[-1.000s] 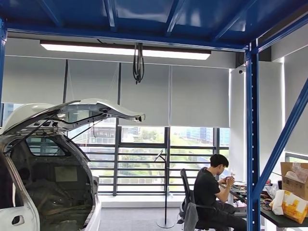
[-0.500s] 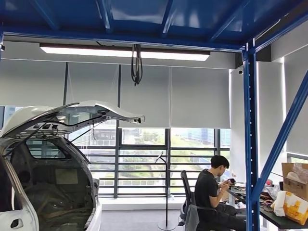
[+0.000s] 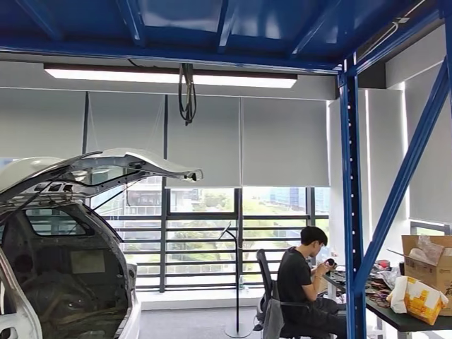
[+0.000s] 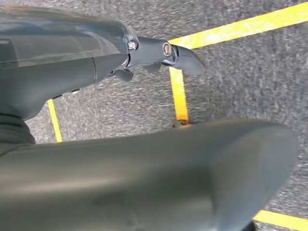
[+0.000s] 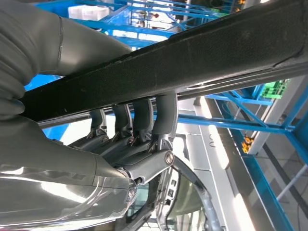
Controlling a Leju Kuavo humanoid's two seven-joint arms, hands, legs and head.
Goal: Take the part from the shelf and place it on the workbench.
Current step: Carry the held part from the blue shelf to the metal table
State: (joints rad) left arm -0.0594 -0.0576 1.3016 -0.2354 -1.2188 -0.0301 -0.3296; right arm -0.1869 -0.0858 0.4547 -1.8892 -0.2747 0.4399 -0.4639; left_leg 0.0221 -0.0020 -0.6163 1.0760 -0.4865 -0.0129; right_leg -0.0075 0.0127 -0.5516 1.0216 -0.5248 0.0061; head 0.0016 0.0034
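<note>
The part (image 5: pixel 181 62) is a long black bar with a rough surface. My right hand (image 5: pixel 138 130) grips it, with the fingers (image 5: pixel 165 113) wrapped over one side and the grey thumb on the other. One end of the bar runs out of the right wrist view. My left hand (image 4: pixel 65 72) hangs over grey carpet, fingers (image 4: pixel 171 50) stretched out and holding nothing.
A white car body (image 3: pixel 63 233) with a raised tailgate stands at the left. A blue steel post (image 3: pixel 349 212) and brace rise at the right, beside a dark table (image 3: pixel 405 321) with cardboard boxes (image 3: pixel 426 265). A person (image 3: pixel 301 282) sits there. Yellow lines (image 4: pixel 179 96) mark the floor.
The whole head picture has slid to the left, so the camera has turned right. The seated person has shifted a little in the chair.
</note>
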